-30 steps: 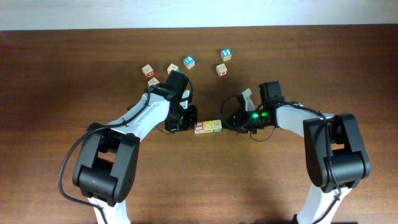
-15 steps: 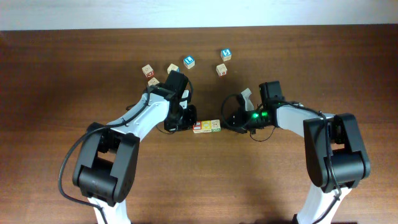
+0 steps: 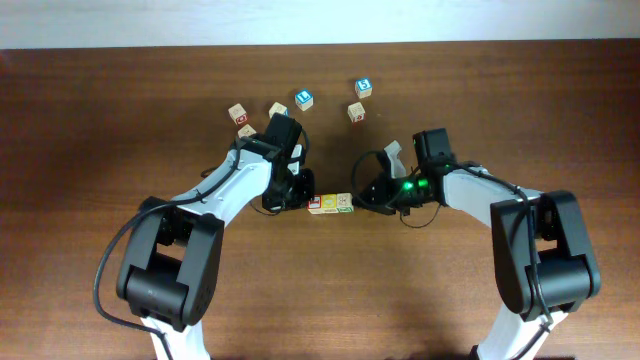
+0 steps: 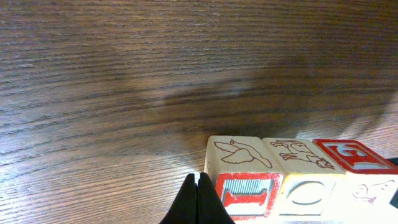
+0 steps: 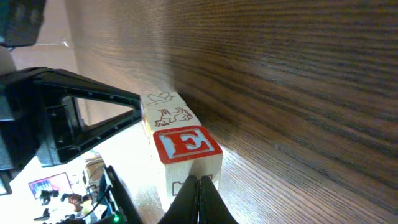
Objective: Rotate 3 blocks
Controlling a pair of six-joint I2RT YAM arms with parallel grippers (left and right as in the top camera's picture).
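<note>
Blocks (image 3: 332, 204) lie in a touching row of three on the table (image 3: 500, 110), between the two arms. The left gripper (image 4: 198, 200), jaws pressed together and holding nothing, sits just beside the red-bordered cube (image 4: 245, 188) at one end. The right gripper (image 5: 200, 200), likewise pinched closed and empty, sits just beside the red E cube (image 5: 186, 144) at the opposite end

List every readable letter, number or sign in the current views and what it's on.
"E": red, side face of the end block, right wrist view.
"I": red-bordered top face of the bird block, left wrist view.
"O" or "C", cannot tell which: yellow-bordered top face of the middle block.
Blue-faced cubes, overhead view: lettering too small to read.
</note>
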